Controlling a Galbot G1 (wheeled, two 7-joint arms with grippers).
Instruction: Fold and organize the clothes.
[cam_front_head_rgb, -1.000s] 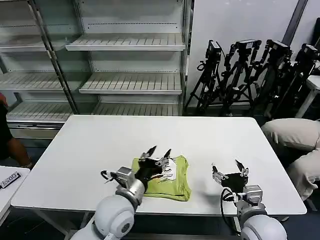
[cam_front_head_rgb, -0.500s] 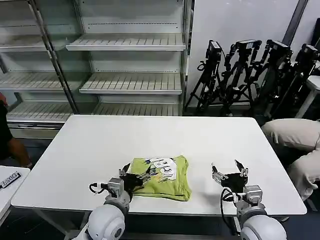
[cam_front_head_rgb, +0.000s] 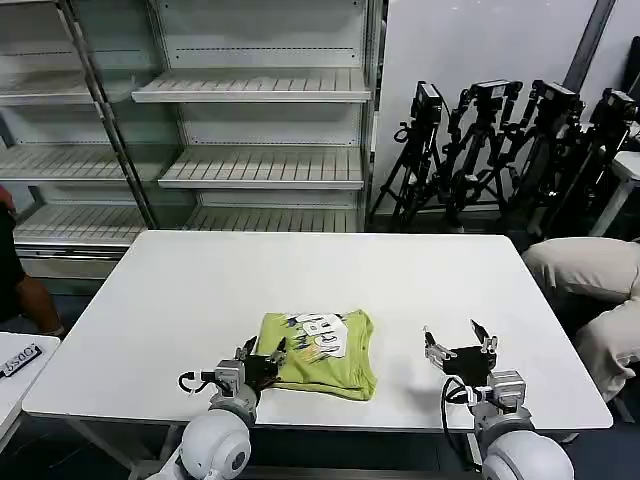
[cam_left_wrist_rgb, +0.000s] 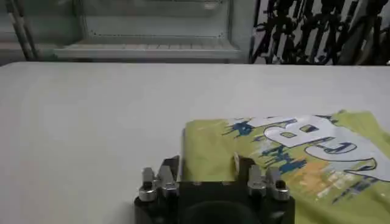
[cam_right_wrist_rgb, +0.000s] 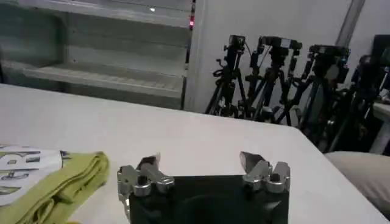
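The lime-green T-shirt, which carries a white and blue print, lies folded into a compact rectangle near the front edge of the white table. The left gripper sits low at its left edge, jaws apart and holding nothing, seemingly placed to tidy the fold. The right gripper waits open and empty, well apart from the shirt.

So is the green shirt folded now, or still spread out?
Folded. The T-shirt lies as a compact rectangle on the table, printed side up, with stacked layers at its edge in the right wrist view. The print contradicts "plain".
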